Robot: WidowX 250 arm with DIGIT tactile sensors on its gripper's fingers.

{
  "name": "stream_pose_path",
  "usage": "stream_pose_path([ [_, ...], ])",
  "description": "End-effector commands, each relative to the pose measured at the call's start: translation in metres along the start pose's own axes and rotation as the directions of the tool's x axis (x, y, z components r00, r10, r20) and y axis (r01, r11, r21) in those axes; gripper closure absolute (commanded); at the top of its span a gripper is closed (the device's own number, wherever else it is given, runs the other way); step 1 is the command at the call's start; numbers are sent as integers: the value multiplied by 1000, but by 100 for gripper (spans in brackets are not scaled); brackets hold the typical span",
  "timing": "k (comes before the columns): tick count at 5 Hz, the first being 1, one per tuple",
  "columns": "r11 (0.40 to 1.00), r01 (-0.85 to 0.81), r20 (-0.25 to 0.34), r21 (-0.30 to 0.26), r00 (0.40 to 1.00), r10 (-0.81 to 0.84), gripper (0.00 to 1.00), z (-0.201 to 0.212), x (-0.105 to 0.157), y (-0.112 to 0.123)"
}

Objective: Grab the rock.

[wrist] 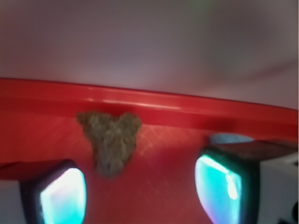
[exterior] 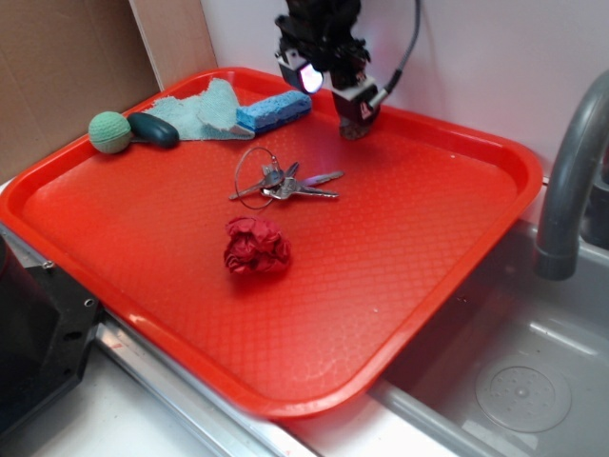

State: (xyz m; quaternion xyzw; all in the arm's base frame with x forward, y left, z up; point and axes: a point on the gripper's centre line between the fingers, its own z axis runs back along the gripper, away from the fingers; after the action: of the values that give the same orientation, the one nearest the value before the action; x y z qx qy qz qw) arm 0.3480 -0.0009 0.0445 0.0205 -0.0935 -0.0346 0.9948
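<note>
rock (wrist: 111,141) lies ahead of gripper (wrist: 140,189) by the tray (wrist: 187,109) rim — nearer the left finger (wrist: 60,196); jaws wide open, holding nothing.

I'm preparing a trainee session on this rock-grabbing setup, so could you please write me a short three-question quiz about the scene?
1. True or false: the gripper is already shut on the rock.
2. Multiple choice: what lies nearest the middle of the red tray? A) the green ball B) the keys C) the blue sponge
3. Fill in: in the wrist view, the rock sits close to the tray's far ____.

Key
1. False: the fingers stand apart, with the rock ahead of them, nearer the left one.
2. B
3. rim
</note>
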Motion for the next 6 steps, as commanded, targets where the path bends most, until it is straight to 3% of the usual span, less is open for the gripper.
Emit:
stream_pose_path([
  [1,998,66,81,-18,995,-64,0,-2,25,-13],
  [2,992,121,91,-35,989,-117,26,-7,29,-24],
  [3,991,131,107,-14,986,-129,100,-5,30,-28],
  [4,988,152,117,-8,982,-150,100,0,28,-26],
  [5,983,183,110,-15,977,-181,100,31,4,-14],
  [6,994,106,124,9,987,-107,100,88,-39,2],
])
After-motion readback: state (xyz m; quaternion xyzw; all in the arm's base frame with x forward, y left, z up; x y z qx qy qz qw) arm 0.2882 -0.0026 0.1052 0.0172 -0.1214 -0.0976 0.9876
